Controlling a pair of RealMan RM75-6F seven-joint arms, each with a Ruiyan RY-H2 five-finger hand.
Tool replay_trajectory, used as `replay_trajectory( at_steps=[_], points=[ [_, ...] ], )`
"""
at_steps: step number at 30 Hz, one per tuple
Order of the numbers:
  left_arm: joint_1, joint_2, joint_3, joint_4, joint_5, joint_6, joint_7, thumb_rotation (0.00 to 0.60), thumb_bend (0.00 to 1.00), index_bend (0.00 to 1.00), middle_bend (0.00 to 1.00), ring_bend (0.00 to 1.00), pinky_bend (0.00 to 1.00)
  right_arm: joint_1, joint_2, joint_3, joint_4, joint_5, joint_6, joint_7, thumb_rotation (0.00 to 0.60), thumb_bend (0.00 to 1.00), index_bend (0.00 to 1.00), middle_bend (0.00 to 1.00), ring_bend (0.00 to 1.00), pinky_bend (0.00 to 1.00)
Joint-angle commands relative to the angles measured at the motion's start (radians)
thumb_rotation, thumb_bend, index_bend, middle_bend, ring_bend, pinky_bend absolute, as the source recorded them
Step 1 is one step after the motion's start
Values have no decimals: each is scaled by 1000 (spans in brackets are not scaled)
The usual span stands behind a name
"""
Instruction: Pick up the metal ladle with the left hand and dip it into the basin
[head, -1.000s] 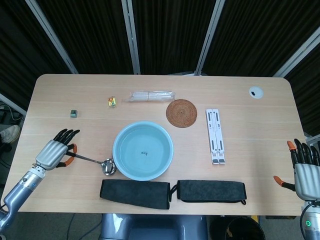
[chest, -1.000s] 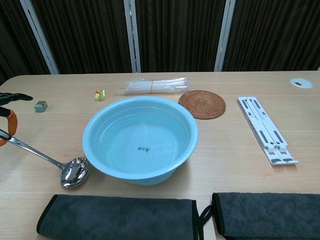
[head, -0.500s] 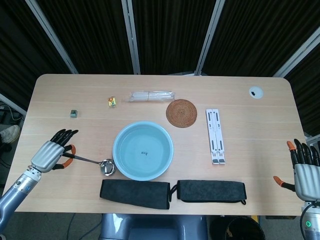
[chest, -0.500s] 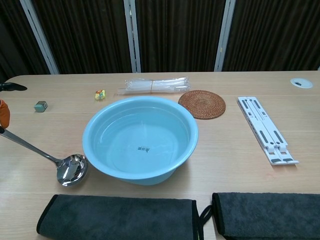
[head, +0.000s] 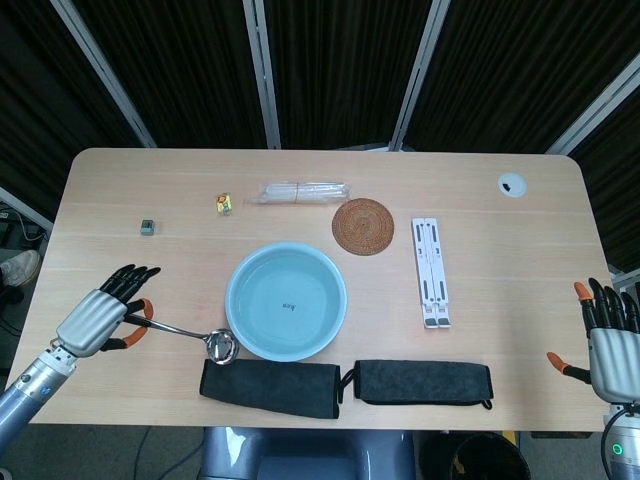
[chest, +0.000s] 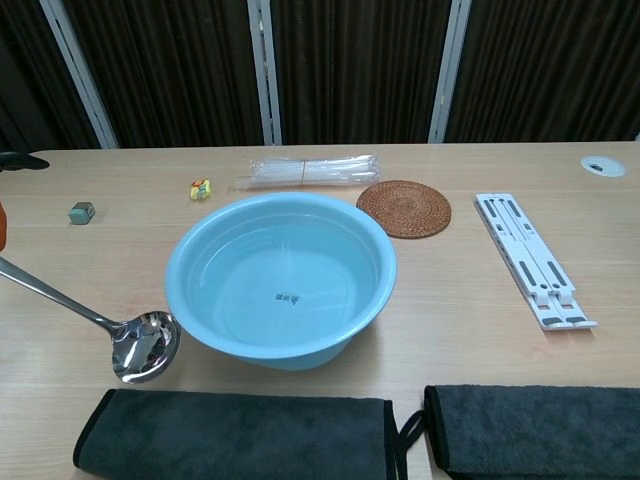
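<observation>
Dark curtains with pale metal posts hang behind the wooden bench (head: 480, 250). Down at one front corner, the left robot hand (head: 100, 318) grips the thin handle of the metal ladle (head: 190, 335). The handle runs out from that robot hand toward the middle of the bench, and the shiny scoop at its end sits just beside the rim of the blue basin (head: 286, 300). In the chest view the scoop is tipped a little on its side, and it is hard to tell if it touches the bench or hangs just over it. The scoop is outside the basin. The basin holds clear water and has a small dark mark on its bottom.

Two dark cloths (head: 270, 387) lie along the front edge, past the scoop from the left robot hand. Farther back, beyond the basin, sit a round woven mat (head: 363, 226), a clear plastic bundle (head: 300, 191) and a small yellow thing (head: 224, 204). A little grey block (head: 147, 227) lies behind the left robot hand. A white folding stand (head: 431, 271) lies between the basin and the right robot hand (head: 610, 340), which stays at the far front corner with its fingers spread and nothing in it.
</observation>
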Motion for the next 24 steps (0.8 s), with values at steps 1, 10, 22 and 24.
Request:
replay_trajectory(
  at_steps=[1, 10, 22, 24],
  points=[
    [-4, 18, 11, -27, 15, -2, -14, 600, 864, 845, 0, 0, 0, -1, 1, 0, 0, -1, 1, 2, 468, 0, 0, 0, 0, 0],
    [-18, 44, 30, -81, 44, -29, -9, 600, 864, 846, 0, 0, 0, -5, 5, 2, -3, -7, 13, 10, 477, 0, 0, 0, 0, 0],
    [-41, 62, 43, -134, 95, -17, -70, 600, 849, 847, 0, 0, 0, -10, 11, 4, -6, -10, 20, 20, 471, 0, 0, 0, 0, 0],
    [-49, 79, 41, -150, 102, -9, -90, 600, 848, 848, 0, 0, 0, -9, 11, 2, -6, -10, 18, 20, 473, 0, 0, 0, 0, 0]
  ],
)
